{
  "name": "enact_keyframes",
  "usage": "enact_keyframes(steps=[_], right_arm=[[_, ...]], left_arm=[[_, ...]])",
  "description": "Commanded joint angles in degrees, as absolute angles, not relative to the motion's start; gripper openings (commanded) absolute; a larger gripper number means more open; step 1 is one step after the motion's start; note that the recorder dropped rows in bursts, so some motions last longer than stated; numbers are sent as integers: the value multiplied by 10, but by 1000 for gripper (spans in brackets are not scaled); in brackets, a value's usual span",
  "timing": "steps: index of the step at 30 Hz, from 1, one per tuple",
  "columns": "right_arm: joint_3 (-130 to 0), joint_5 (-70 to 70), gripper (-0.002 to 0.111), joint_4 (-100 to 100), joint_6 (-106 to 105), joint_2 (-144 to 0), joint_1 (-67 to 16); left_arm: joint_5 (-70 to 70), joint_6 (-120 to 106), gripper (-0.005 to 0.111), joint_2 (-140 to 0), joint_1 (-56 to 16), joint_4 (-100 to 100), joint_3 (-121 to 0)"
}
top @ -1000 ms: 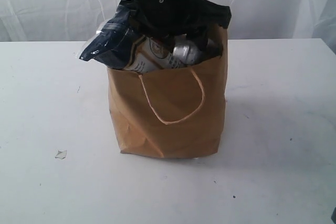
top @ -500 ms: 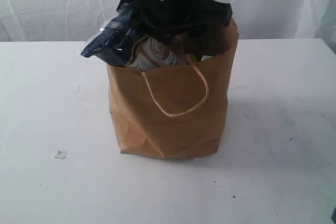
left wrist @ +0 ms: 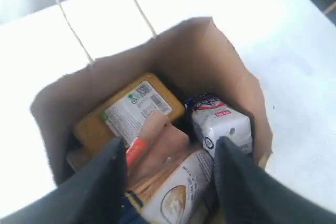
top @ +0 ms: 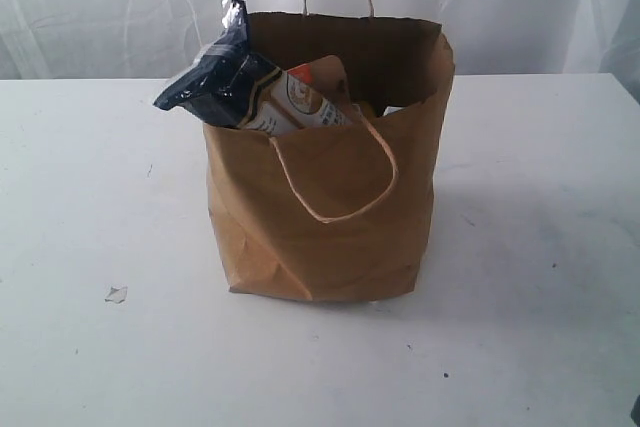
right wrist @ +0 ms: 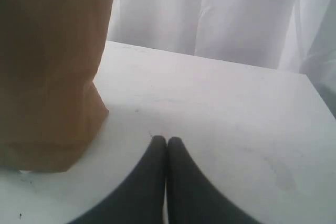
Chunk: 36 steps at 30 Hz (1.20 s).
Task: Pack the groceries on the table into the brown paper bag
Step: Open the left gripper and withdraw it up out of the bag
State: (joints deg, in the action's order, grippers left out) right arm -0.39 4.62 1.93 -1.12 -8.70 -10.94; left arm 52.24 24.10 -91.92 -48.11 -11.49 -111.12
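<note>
Brown paper bag [top: 320,237] stands mid-worktop [top: 540,277], dark-blue packet [top: 205,87] poking over its rim. Left claw [left wrist: 170,148] released, empty, above the bag mouth; right claw [right wrist: 167,142] clenched, empty, beside the bag.

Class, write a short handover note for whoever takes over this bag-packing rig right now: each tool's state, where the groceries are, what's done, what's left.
Left tool: open, empty, above the mouth of the bag.
Right tool: shut, empty, well above the table beside the bag.
In the bag: bottle, carton, pouch; the packet sticks out over the rim.
Jar and can: not visible, possibly deeper inside.
Done: no groceries seen on the table.
Left: confirm jar and can; maybe push the packet down.
</note>
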Motion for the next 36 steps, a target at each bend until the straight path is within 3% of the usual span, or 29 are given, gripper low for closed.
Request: enact_keyframes(steps=[1, 7, 15, 20, 26, 36], right_arm=[[0, 47, 0, 19, -9, -85, -108], [0, 47, 0, 19, -9, -85, -108], [0, 48, 0, 19, -9, -85, -108], [0, 43, 0, 19, -9, -85, -108], [0, -63, 0, -16, 139, -85, -108], [0, -211, 0, -14, 383, -85, -108]], left_arm=[[526, 229, 37, -859, -483, -145, -1114], [536, 179, 0, -792, -483, -157, -1114], [586, 125, 0, -723, -483, -172, -1110], [584, 114, 0, -652, -483, -199, -1039], [501, 153, 0, -512, -483, -226, -813], [346, 512, 0, -252, -482, -384, -411]])
